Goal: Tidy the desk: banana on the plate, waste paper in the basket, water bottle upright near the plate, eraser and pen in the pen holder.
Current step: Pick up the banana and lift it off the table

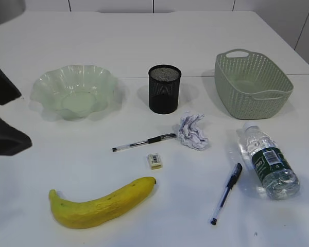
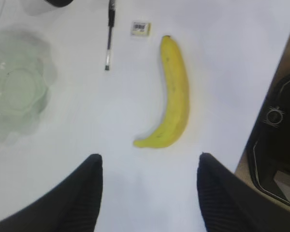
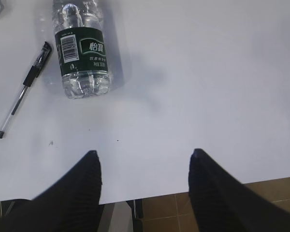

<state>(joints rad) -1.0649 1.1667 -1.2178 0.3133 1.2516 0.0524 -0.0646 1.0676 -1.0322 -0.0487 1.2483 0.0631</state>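
Open jaws of the left gripper [image 2: 149, 193] hover above a banana [image 2: 173, 94], near what looks like an eraser [image 2: 140, 28].

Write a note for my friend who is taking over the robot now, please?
Left gripper and right gripper: open, empty, above the table.
Banana lies on the table, not on the plate.
Paper ball sits outside the basket.
Bottle lies on its side.
Eraser and two pens are outside the pen holder.
Nothing done; everything left.
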